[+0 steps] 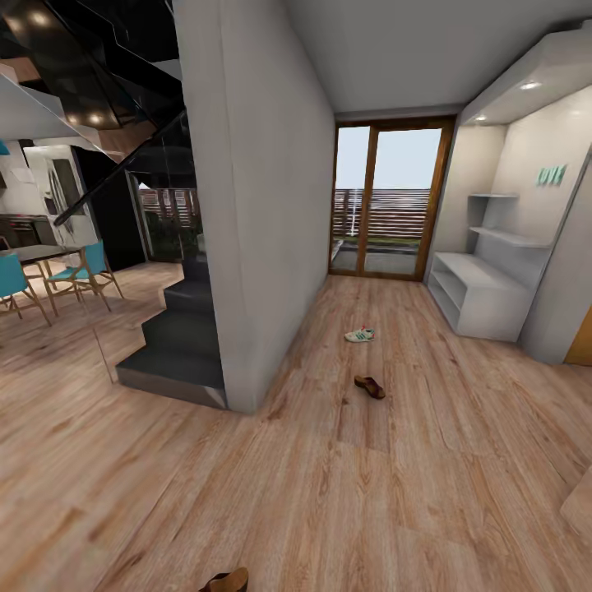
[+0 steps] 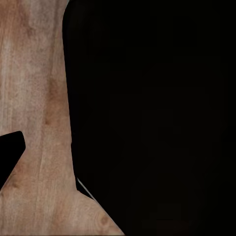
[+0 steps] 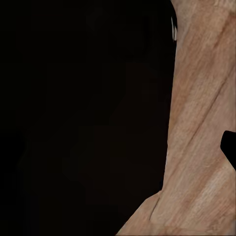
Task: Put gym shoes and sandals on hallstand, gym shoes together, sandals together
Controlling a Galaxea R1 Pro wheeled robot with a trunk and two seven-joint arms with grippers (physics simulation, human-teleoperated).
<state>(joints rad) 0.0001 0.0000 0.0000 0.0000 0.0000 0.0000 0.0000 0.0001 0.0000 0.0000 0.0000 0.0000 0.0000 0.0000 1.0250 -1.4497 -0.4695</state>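
Note:
One white gym shoe (image 1: 360, 335) with green stripes lies on the wood corridor floor (image 1: 345, 493) mid-corridor. A dark-brown sandal (image 1: 370, 386) lies just nearer than it. Another sandal (image 1: 224, 581) pokes in at the head view's bottom edge. The second gym shoe is out of view. The light-grey hallstand (image 1: 481, 284) stands against the right wall, its bench top and shelves bare. In the left wrist view a dark fingertip (image 2: 10, 150) hangs over floor planks beside a black mass. The right wrist view has a dark fingertip (image 3: 230, 147) at its edge. How wide either gripper stands is unclear.
A grey wall block (image 1: 247, 205) with a dark staircase (image 1: 177, 341) divides the corridor from a dining area with teal chairs (image 1: 82, 275). A wood-framed glass door (image 1: 382, 201) closes the corridor's far end. A pale object (image 1: 580, 503) juts in at the right edge.

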